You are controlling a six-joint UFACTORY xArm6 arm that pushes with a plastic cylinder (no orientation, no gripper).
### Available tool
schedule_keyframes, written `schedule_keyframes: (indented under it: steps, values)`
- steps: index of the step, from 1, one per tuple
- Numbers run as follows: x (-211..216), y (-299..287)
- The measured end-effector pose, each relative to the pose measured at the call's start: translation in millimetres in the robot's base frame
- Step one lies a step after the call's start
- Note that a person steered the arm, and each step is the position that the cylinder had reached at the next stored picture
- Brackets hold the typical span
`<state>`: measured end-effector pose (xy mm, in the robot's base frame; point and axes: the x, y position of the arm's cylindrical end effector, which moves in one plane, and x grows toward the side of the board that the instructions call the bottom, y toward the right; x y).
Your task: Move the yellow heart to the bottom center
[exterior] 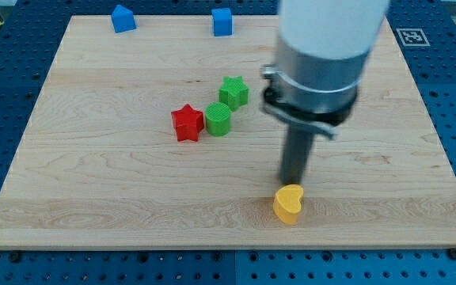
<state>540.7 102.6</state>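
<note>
Down near the bottom edge of the wooden desk (93, 198), about midway across, sits the yellow heart (288, 204). My tip (293, 183) touches its upper side. No claw shows. Up and left of the heart cluster a red star (187, 123), green cylinder (218, 119) and green star (233, 92).

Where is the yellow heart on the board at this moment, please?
The yellow heart lies near the board's bottom edge, slightly towards the view's right of centre, directly below my tip and well below the green blocks.
</note>
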Motion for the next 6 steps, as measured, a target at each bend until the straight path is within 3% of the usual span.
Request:
schedule_keyframes:
  steps: [1, 4, 6]
  values:
    - [17, 57]
    - [40, -35]
    - [40, -41]
